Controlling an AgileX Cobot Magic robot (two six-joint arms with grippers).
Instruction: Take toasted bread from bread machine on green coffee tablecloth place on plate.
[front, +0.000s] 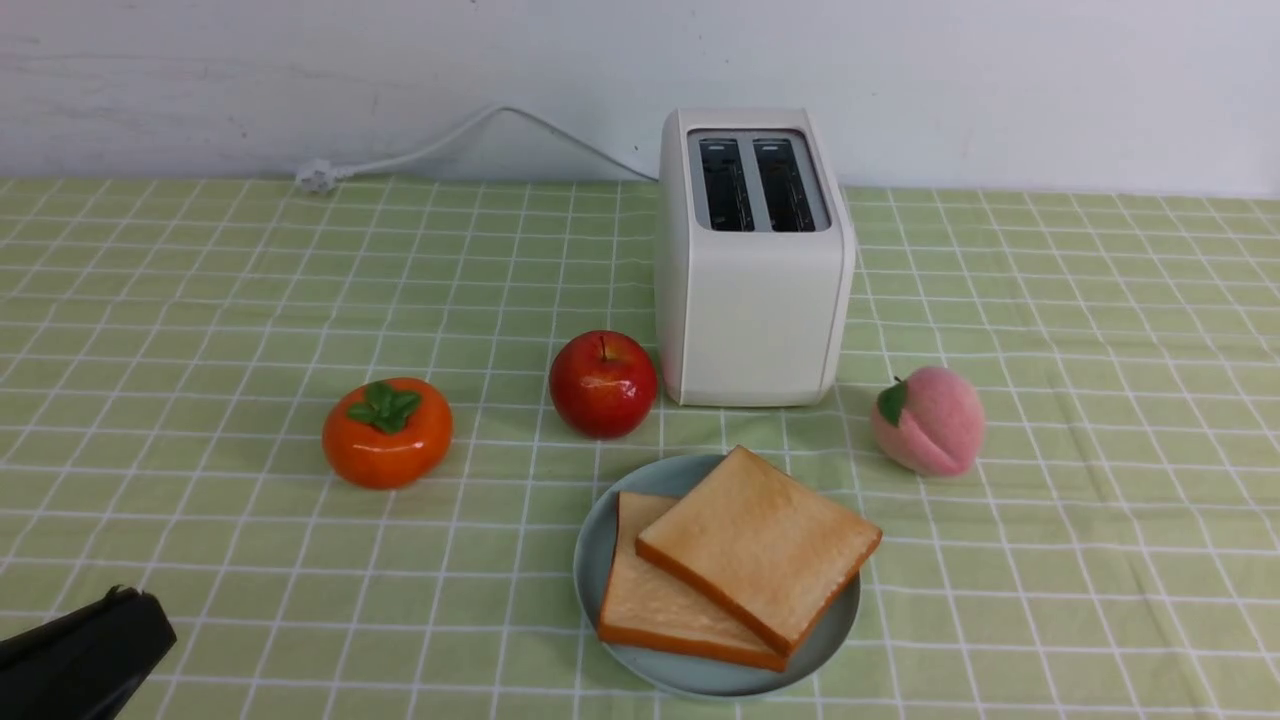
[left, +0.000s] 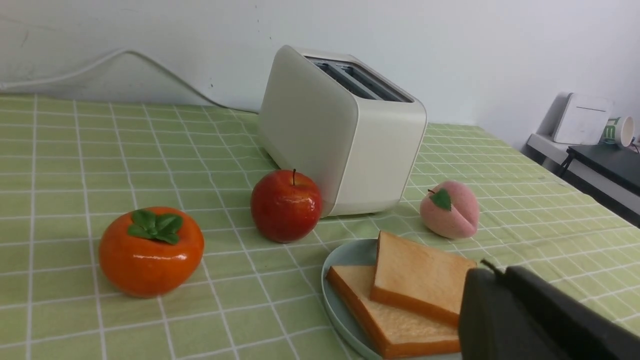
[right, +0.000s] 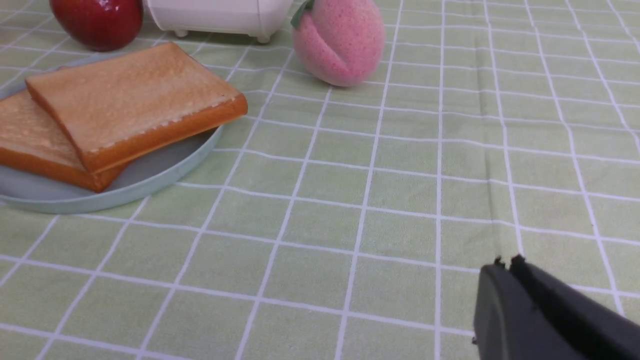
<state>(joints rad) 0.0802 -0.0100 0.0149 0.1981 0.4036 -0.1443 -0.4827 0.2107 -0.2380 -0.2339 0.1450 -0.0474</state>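
Note:
Two slices of toasted bread lie overlapping on the pale blue-green plate, the upper one resting across the lower slice. Behind the plate stands the white bread machine, both dark slots empty, on the green coffee tablecloth. My left gripper sits at the near left corner, shut, nothing in it. My right gripper hovers low over bare cloth, away from the plate, shut and empty; the front view does not show it.
A red apple sits by the toaster's left front corner, an orange persimmon further left, a pink peach to the right. The toaster's white cord runs along the back wall.

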